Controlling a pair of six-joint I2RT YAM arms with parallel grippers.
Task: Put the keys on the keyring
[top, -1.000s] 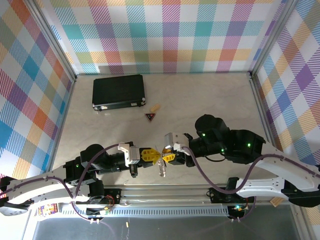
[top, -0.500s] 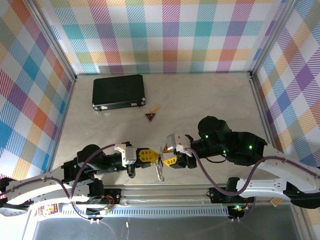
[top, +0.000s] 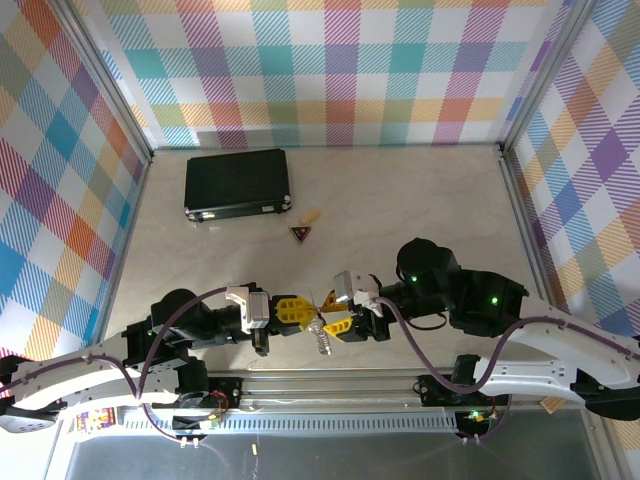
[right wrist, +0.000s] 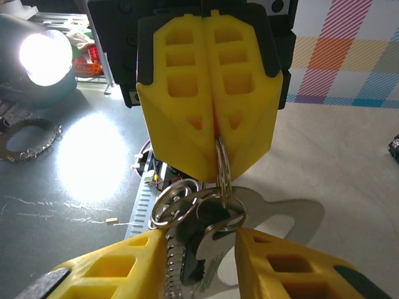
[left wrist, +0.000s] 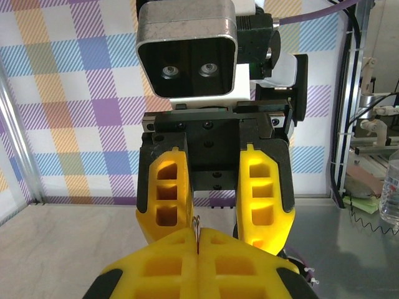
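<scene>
My left gripper [top: 303,312] is shut on the thin metal keyring [right wrist: 221,165], pinching its upper arc; the ring's edges poke out between the pads [left wrist: 197,225]. The silver keys [right wrist: 212,246], one with a toothed edge, hang from that ring together with a second small ring [right wrist: 177,199]. They dangle above the table near its front edge [top: 322,342]. My right gripper [right wrist: 201,243] faces the left one, tip to tip. It is open, with its yellow fingers either side of the hanging keys. The left finger is close against the toothed edge; the right finger stands apart.
A black case [top: 237,183] lies at the back left. A dark-red triangular trinket [top: 301,234] and a tan piece [top: 311,215] lie mid-table. The metal rail [top: 330,385] runs just below the grippers. Plaid walls enclose the table.
The right gripper's jaws have widened around the keys and the arm has shifted slightly left. The left gripper has stayed shut on the keyring, drifting a little left.
</scene>
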